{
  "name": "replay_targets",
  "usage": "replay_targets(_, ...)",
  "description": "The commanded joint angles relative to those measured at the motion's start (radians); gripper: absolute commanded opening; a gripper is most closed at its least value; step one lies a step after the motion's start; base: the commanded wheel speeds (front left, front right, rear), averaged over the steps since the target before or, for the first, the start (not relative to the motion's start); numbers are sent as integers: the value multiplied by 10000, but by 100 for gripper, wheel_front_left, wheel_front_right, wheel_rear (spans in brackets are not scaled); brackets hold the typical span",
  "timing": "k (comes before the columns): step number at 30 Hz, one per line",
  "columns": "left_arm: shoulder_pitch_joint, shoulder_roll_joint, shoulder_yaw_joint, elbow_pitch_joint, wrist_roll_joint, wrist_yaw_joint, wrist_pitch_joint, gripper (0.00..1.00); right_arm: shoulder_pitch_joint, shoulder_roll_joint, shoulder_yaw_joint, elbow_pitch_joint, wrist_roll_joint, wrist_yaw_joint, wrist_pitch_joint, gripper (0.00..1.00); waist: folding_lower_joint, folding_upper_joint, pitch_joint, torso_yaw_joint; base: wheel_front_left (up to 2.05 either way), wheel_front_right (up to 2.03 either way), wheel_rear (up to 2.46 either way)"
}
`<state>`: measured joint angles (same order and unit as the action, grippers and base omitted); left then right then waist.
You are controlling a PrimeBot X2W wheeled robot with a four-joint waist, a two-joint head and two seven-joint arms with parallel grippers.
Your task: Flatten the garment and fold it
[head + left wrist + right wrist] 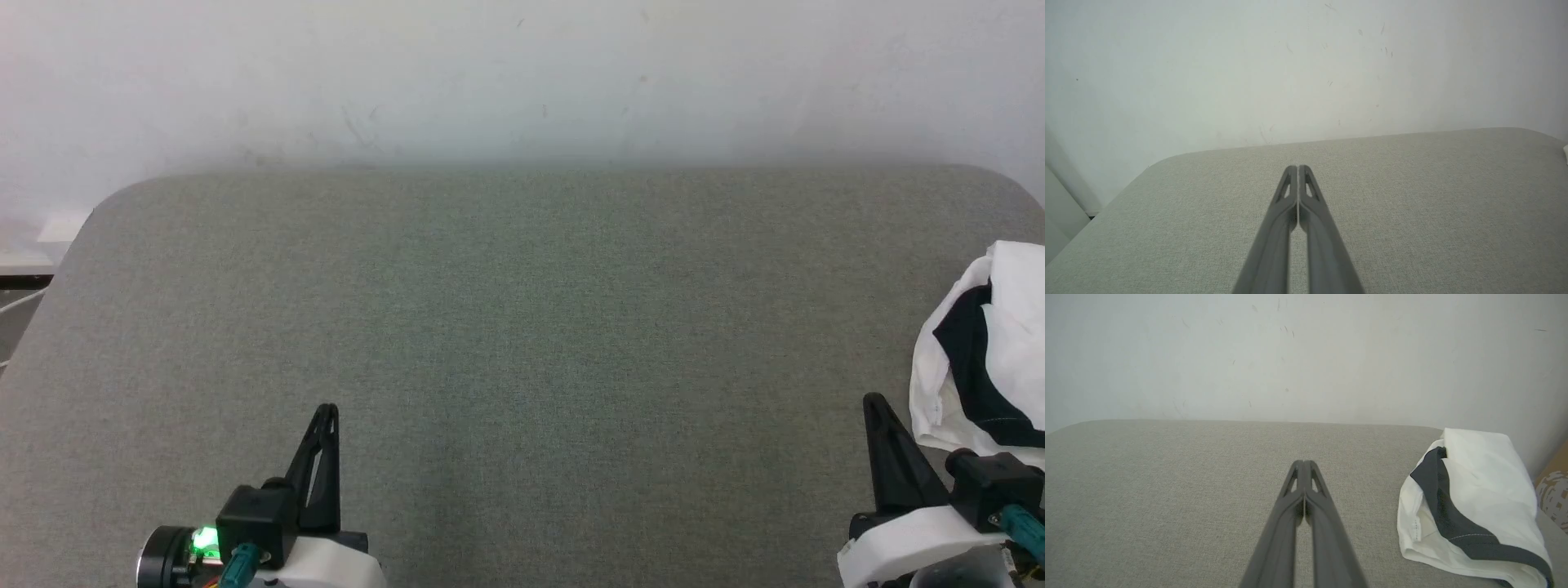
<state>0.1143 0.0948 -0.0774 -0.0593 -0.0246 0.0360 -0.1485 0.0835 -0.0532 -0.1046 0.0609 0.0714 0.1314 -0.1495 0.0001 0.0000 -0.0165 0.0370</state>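
The garment (pixel 992 343) lies bunched in a white heap with a black band across it at the table's right edge, partly cut off by the frame. In the right wrist view the garment (pixel 1470 506) sits to the right of my fingers, apart from them. My right gripper (pixel 875 402) stands shut and empty just left of the heap; its tips meet in the right wrist view (pixel 1304 462). At the lower left my left gripper (pixel 328 408) is also shut and empty, far from the cloth, tips pressed together (pixel 1298 166).
The grey fabric table (pixel 522 327) stretches wide between the grippers, with rounded far corners against a white wall (pixel 522 73). A brown patterned object (pixel 1553 494) shows beyond the table's right edge.
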Motion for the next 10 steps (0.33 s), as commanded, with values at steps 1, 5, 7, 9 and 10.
replay_targets(1,-170,-53,67,53,105,-65,54,0,-168,13,53,-75,-69,-3,63,0,-1,0,4,-8,0,0,0)
replay_targets(5,-211,-69,97,76,111,-78,115,0,-196,14,95,-98,-96,-3,124,0,-1,0,11,-23,0,0,0)
replay_targets(7,-239,-80,117,92,115,-86,156,0,-215,14,124,-113,-115,-4,165,0,-1,0,15,-34,0,0,0)
replay_targets(9,-267,-92,138,107,119,-94,197,0,-234,15,152,-128,-133,-4,206,0,-1,0,20,-44,0,0,0)
replay_targets(10,-281,-97,148,115,121,-99,217,0,-244,15,166,-136,-142,-4,226,0,-1,0,22,-49,0,0,0)
